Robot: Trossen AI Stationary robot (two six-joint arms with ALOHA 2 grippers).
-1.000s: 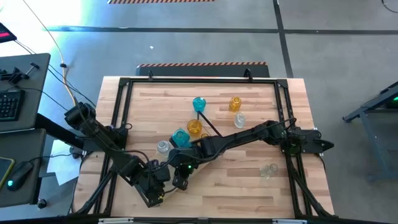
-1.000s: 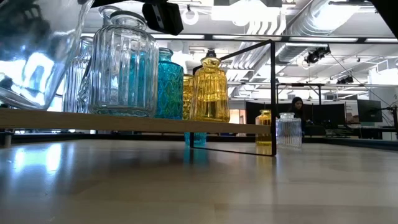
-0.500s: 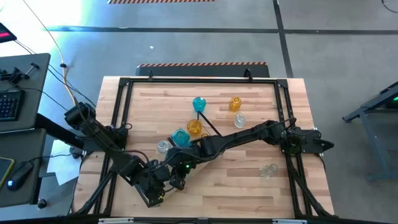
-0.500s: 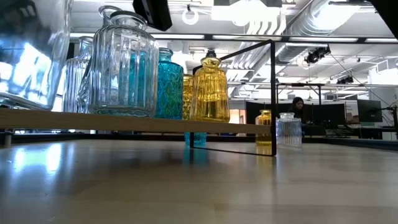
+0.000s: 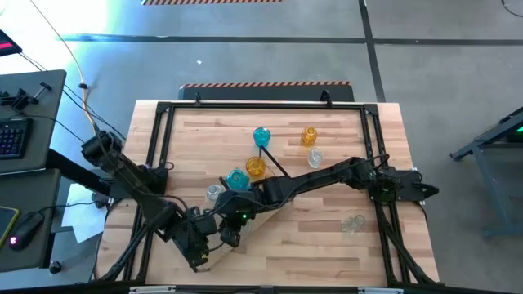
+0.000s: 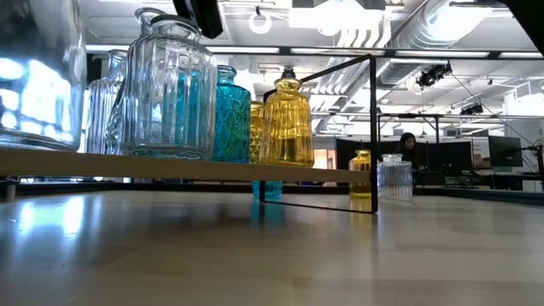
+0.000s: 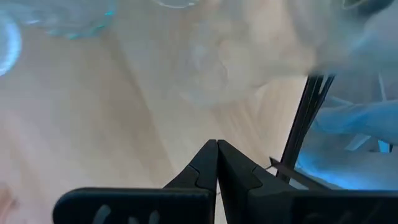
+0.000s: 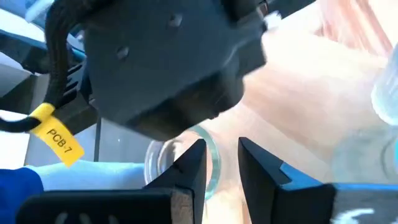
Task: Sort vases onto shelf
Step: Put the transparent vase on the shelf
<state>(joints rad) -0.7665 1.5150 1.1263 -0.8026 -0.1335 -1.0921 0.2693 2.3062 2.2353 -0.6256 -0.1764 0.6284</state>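
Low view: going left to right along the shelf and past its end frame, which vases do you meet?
Large clear ribbed vase → teal vase → amber vase → small amber vase → small clear vase.

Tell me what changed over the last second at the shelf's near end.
The right hand rose a little, and the big clear vase under it went from tilted to upright on the shelf. The left arm shifted slightly. The other vases stayed put.
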